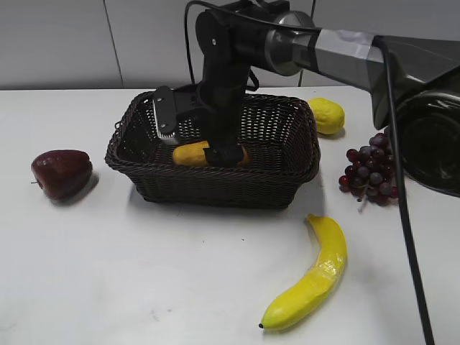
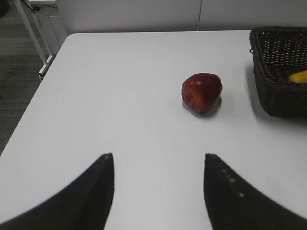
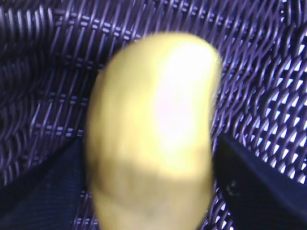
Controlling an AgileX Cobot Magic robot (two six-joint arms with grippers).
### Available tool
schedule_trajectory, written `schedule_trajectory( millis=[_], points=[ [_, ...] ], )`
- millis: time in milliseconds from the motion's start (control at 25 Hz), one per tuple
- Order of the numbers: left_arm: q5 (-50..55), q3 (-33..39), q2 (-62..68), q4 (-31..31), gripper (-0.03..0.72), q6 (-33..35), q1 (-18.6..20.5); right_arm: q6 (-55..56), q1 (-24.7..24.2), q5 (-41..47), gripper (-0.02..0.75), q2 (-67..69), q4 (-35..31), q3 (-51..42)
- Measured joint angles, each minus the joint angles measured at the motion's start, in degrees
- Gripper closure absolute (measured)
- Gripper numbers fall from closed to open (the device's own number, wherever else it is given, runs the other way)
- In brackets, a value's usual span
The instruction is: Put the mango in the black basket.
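Observation:
The orange-yellow mango [image 1: 188, 153] lies low inside the black basket [image 1: 215, 188], near its floor. My right gripper [image 1: 224, 154] reaches down into the basket from above, and its fingers are open on both sides of the mango. In the right wrist view the mango [image 3: 153, 120] fills the gap between the jaws [image 3: 151, 143], with the basket weave [image 3: 48, 57] close behind it. My left gripper [image 2: 157, 155] is open and empty above bare table, well to the left of the basket [image 2: 278, 96]. A bit of the mango [image 2: 298, 76] shows in the basket there.
A dark red apple [image 1: 61, 172] lies left of the basket and also shows in the left wrist view [image 2: 201, 92]. A banana [image 1: 313, 277] lies at the front right. A lemon [image 1: 327, 115] and purple grapes [image 1: 370, 169] sit right of the basket. The table's left edge [image 2: 29, 110] is near.

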State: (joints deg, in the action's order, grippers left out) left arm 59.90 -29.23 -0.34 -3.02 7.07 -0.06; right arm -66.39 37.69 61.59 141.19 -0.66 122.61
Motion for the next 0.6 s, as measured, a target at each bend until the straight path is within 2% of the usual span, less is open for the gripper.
schedule_trajectory(
  millis=[320, 440, 600],
  points=[
    [0.0, 0.0, 0.0, 0.0, 0.238, 0.0, 0.0, 9.8, -0.8, 5.4, 0.130, -9.5, 4.1, 0.0],
    [0.0, 0.0, 0.0, 0.0, 0.238, 0.0, 0.0, 21.2, -2.5, 5.6, 0.141, -16.8, 4.0, 0.0],
    [0.0, 0.0, 0.0, 0.0, 0.238, 0.0, 0.0, 39.6, -7.5, 7.1, 0.142, -24.7, 4.8, 0.1]
  ],
)
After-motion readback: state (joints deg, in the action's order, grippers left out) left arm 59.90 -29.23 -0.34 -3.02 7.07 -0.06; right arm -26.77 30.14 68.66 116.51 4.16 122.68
